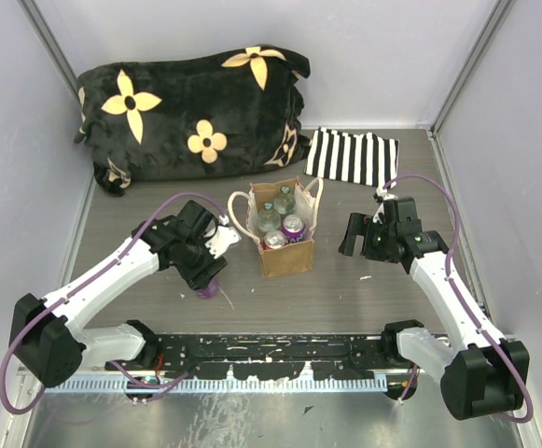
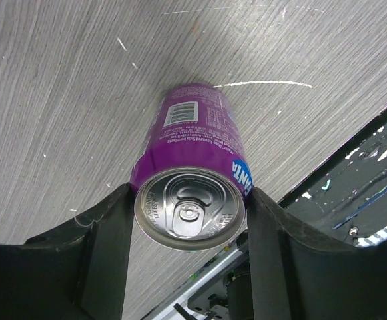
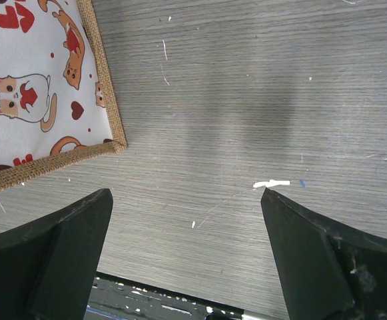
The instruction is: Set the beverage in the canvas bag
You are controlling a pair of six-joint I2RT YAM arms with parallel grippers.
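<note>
Your canvas bag (image 1: 289,259) stands upright mid-table and holds two capped bottles (image 1: 268,217) and two cans (image 1: 294,227). One purple can (image 2: 190,167) stands on the table (image 1: 345,289) to its left, near the front rail (image 1: 280,350). Your left gripper (image 2: 190,207) pinches the can's sides. Your right gripper (image 3: 185,200) gapes wide and empty over bare wood beside the bag.

Right gripper (image 3: 186,197) spread wide, its two dark fingers (image 3: 73,247) at the bottom corners with only bare grey wood-grain table (image 3: 246,87) between them. Corner of the canvas bag (image 3: 40,87) at upper left: white panel printed with cats and red hearts, tan woven edging, resting on the table, near the left-hand finger but apart from it. Small white fleck (image 3: 271,183) on the table just beside the right-hand fingertip; black strip (image 3: 166,300) along the bottom edge.
</note>
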